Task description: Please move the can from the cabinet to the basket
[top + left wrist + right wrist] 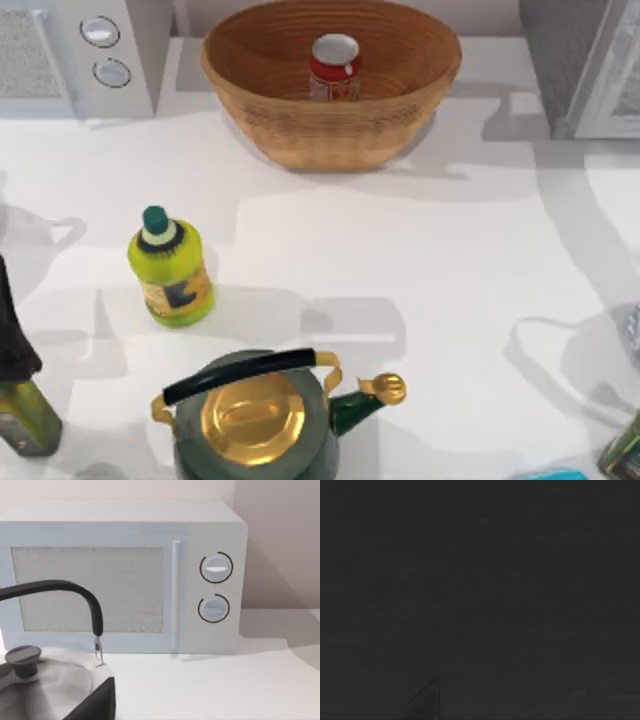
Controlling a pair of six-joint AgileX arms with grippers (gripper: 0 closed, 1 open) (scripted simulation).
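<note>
Red cylindrical tin can [335,68] with its shiny silver top stands upright inside the large round tan wicker basket [300,130] at the table's far middle, left of the grey speckled cabinet [560,60]; the right wrist view is dark.

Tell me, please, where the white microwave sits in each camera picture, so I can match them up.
Top view: the microwave is at the far left corner, left of the basket.
Left wrist view: it stands behind a kettle, its door and knobs facing the camera.
Right wrist view: dark.
Shared landmark: its two round knobs.
</note>
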